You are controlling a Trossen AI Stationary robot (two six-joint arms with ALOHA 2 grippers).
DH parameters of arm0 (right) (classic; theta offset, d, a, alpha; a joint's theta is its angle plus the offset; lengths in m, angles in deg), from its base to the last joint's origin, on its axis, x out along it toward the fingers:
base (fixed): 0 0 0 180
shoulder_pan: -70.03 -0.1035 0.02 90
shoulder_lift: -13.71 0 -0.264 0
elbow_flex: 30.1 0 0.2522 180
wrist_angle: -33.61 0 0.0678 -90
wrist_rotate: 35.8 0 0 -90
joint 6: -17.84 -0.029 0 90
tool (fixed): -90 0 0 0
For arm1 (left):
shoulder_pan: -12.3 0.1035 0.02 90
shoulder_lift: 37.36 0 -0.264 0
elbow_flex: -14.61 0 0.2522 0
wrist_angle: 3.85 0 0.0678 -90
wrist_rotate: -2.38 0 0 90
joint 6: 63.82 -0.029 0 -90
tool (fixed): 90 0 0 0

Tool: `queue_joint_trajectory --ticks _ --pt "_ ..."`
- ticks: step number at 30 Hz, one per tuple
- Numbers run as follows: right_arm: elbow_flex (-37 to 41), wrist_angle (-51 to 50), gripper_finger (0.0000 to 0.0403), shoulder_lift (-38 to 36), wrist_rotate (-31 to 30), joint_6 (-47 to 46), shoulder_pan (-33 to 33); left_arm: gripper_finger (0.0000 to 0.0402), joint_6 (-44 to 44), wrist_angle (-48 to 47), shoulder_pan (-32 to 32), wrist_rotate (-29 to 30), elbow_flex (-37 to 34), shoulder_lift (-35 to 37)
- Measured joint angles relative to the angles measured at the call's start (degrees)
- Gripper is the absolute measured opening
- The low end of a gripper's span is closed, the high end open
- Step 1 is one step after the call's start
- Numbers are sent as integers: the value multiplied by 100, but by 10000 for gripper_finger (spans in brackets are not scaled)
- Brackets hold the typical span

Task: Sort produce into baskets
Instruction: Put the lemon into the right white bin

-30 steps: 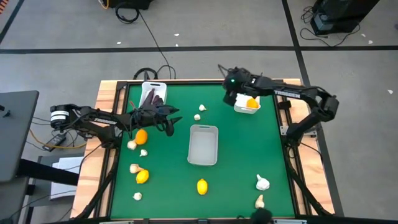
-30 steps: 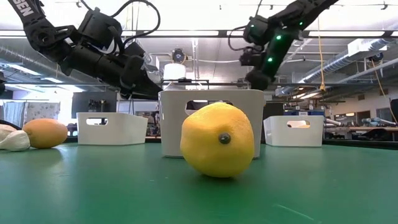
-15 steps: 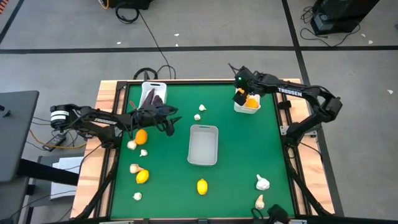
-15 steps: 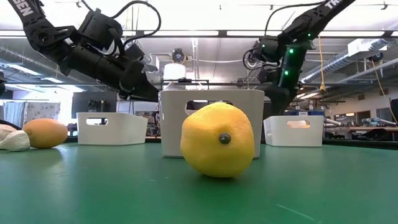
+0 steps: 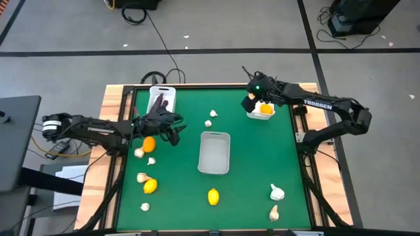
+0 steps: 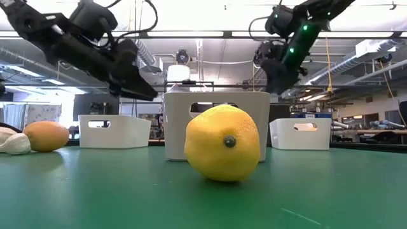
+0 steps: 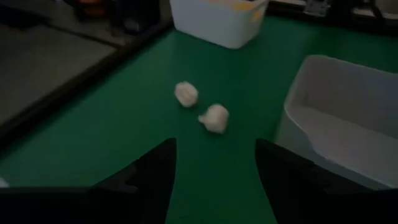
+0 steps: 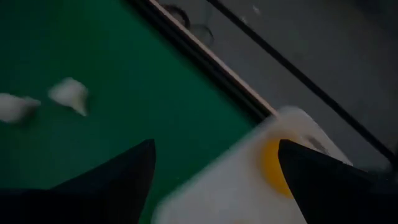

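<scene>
Three white baskets stand on the green table: the far left one [image 5: 162, 98] holds dark purple vegetables, the middle one [image 5: 214, 152] shows nothing inside, and the far right one [image 5: 262, 110] holds an orange citrus. My left gripper [image 5: 173, 128] is open and empty above the table, left of the middle basket; its wrist view shows two garlic bulbs [image 7: 214, 118] ahead. My right gripper [image 5: 249, 103] is open and empty at the right basket's left side [image 8: 249, 180]. Citrus [image 5: 149, 144] and garlic [image 5: 139, 153] lie along the left side.
A yellow citrus [image 5: 213, 196] lies near the front edge and fills the low view [image 6: 224, 143]. Two garlic bulbs [image 5: 277, 192] lie front right, two more [image 5: 210, 118] lie between the far baskets. Another yellow citrus [image 5: 150, 186] lies front left. A wooden rim [image 5: 108, 105] borders the table.
My left gripper has drawn back a little toward the table's left edge, staying open. My right gripper has shifted toward the table's right edge to the right basket's side, then risen a little.
</scene>
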Motion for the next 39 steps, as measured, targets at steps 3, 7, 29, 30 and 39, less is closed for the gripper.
queue_joint_trajectory --ticks 3,7,29,30,39 --pt "274 760 348 59 158 95 -315 225 189 -1100 -116 25 230 457" --pt "647 1939 348 177 467 188 -606 225 691 -2720 -221 234 775 840" --pt "1111 3304 348 254 1247 186 -1123 226 3778 -7313 -470 -540 1712 888" --pt "1109 3308 348 254 1250 186 -1123 228 3818 -7346 -468 -627 1712 888" --pt "1102 3335 348 254 1602 211 -1123 284 3983 -7715 -467 -882 1648 839"
